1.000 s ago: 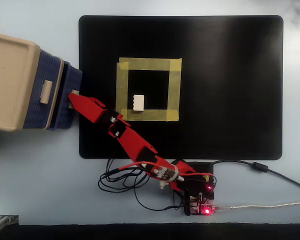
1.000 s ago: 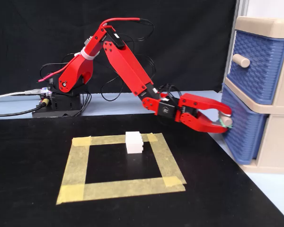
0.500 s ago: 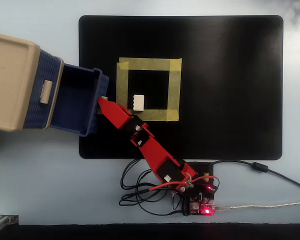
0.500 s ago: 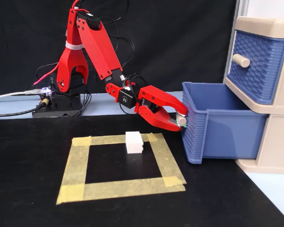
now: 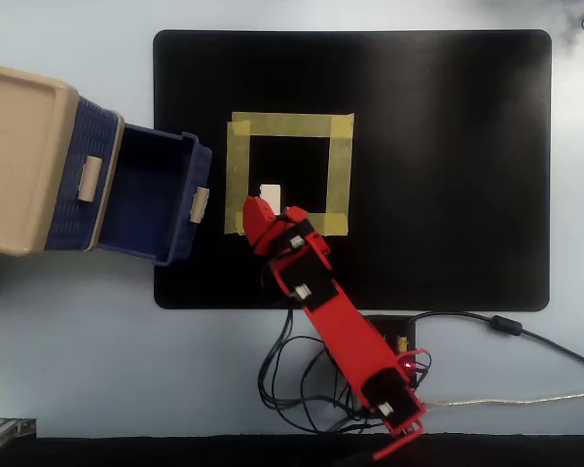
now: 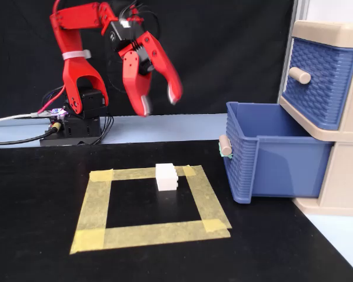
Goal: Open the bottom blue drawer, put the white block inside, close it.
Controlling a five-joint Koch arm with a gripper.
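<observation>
White, small and rectangular with a notched side, the white block (image 6: 166,176) sits on the black mat (image 6: 41,235), inside the square of yellow masking tape (image 6: 94,205) and close to its far edge in the fixed view. It looks like a light, rigid plastic piece, hard-faced and probably a little slick, so I judge it wants a firm, centred pinch rather than force. Its two smooth short ends seem the best place to take hold; the ridged side might let a fingertip skate off. It looks low and squat, so I expect to come down almost to the mat around it.

Above and behind it in that view hangs my red pincer (image 6: 159,101), spread wide and grasping nothing, tips pointing down. The fingertips are blurred, so I cannot say exactly how far apart they stand. From overhead my gripper covers part of the block (image 5: 270,192).

Further right, the bottom blue drawer (image 6: 270,158) with its woven front and small beige tab handle (image 6: 225,145) stands pulled well out of the beige-topped cabinet (image 6: 335,170), tray open and bare. The upper blue drawer (image 6: 320,70) is shut.
</observation>
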